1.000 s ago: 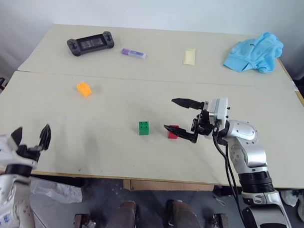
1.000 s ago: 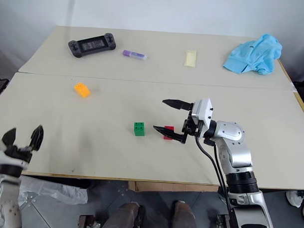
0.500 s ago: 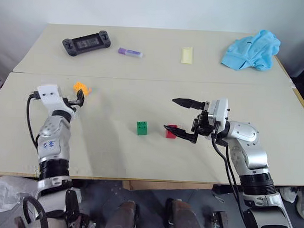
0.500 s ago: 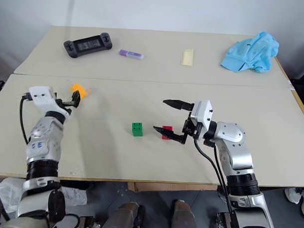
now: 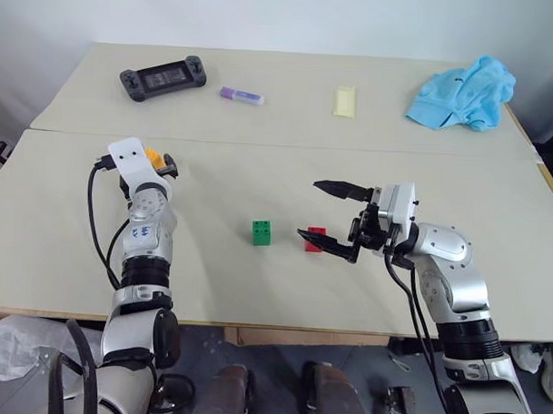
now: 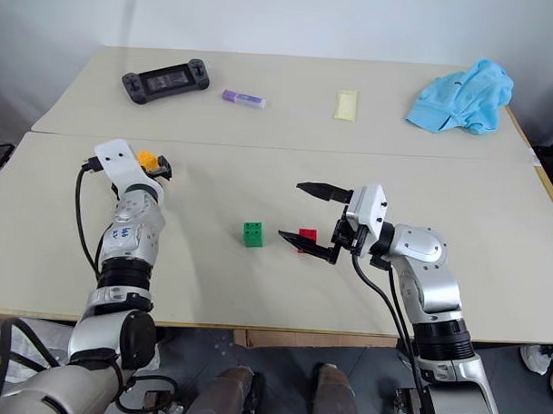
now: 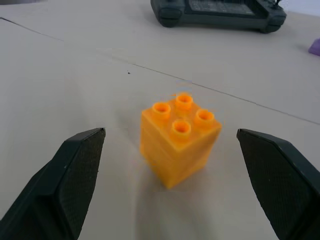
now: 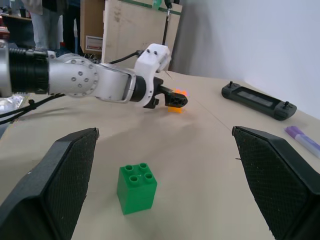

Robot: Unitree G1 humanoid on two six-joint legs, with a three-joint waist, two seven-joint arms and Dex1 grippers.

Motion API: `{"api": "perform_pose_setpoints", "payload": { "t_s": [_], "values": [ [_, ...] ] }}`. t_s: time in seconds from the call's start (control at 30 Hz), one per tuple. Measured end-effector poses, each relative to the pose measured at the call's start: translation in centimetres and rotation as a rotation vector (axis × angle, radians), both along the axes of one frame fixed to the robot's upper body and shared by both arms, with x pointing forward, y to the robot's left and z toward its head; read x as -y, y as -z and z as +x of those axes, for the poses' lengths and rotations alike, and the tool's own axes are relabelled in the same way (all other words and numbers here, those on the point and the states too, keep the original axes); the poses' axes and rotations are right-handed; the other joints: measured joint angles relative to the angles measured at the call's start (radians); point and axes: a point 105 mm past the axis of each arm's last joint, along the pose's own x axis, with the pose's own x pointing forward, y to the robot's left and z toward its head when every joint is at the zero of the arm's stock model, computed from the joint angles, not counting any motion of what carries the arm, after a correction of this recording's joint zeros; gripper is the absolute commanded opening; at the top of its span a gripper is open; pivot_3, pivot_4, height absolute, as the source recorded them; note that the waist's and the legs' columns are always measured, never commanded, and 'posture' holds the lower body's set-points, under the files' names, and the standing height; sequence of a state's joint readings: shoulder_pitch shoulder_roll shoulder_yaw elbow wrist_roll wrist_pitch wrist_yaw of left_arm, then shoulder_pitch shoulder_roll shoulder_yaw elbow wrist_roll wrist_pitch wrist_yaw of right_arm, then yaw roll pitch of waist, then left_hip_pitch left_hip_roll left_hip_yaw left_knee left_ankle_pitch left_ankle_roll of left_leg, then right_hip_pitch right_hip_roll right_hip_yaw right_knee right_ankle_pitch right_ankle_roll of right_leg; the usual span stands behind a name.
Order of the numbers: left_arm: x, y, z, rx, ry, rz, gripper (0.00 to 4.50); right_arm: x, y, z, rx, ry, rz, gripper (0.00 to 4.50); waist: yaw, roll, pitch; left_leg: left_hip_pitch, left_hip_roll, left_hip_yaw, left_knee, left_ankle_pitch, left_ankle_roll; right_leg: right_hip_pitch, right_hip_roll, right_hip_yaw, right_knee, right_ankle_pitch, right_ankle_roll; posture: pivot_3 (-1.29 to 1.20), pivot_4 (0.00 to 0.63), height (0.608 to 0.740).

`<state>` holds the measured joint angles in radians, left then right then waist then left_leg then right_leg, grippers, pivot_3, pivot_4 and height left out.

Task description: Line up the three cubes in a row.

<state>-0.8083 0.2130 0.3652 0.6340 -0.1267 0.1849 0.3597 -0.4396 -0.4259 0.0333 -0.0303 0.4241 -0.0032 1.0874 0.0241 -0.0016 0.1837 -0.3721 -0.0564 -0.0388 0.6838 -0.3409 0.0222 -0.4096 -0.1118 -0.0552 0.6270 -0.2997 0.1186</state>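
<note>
Orange cube (image 7: 179, 142) btwn open L gripper (image 7: 170, 185).

The light is bright and even, coming from above. The table (image 5: 255, 288) looks pale and has no glare. Shadows are soft and small. A faint one lies under the green cube (image 5: 261, 232). In the left wrist view the orange cube (image 7: 177, 138) is a little blurry, and the game controller (image 7: 220, 11) by the far edge is fuzzy too.
</note>
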Motion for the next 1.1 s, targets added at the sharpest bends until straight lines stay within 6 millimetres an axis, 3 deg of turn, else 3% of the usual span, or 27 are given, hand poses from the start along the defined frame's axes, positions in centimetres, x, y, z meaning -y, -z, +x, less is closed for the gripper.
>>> {"api": "perform_pose_setpoints", "payload": {
  "t_s": [0.23,0.5,0.83,1.1],
  "values": [
    [0.6,0.9,1.1,-0.141,-0.097,0.017,4.48,0.3,0.5,-0.2,-0.016,0.009,-0.007,4.5,0.001,-0.001,0.0,0.0,-0.001,0.0,0.0,0.0,0.0,0.0,0.0,0.0,0.0,0.0,0.001,0.0,0.15,0.74],
    [1.4,0.6,1.7,-0.169,-0.115,0.035,4.48,0.4,0.7,-0.3,-0.023,0.019,-0.005,4.5,0.0,-0.001,0.0,0.0,-0.001,0.0,0.0,0.0,0.0,0.0,0.0,-0.001,0.0,0.0,0.001,0.0,0.15,0.74],
    [1.0,0.3,1.6,-0.139,-0.153,0.034,1.52,0.7,1.4,-0.3,-0.043,0.038,-0.004,4.5,0.0,-0.001,0.0,0.0,-0.001,0.0,0.0,0.0,0.0,0.0,0.0,-0.001,0.0,0.001,0.001,0.0,0.15,0.74],
    [-0.3,0.9,1.1,-0.093,-0.08,0.065,1.45,0.9,1.6,-0.4,-0.033,0.046,-0.015,4.5,-0.004,-0.001,0.0,0.0,-0.001,0.001,0.0,0.0,0.0,-0.001,0.0,0.0,0.0,0.0,0.001,0.0,0.15,0.74]
  ]
}}
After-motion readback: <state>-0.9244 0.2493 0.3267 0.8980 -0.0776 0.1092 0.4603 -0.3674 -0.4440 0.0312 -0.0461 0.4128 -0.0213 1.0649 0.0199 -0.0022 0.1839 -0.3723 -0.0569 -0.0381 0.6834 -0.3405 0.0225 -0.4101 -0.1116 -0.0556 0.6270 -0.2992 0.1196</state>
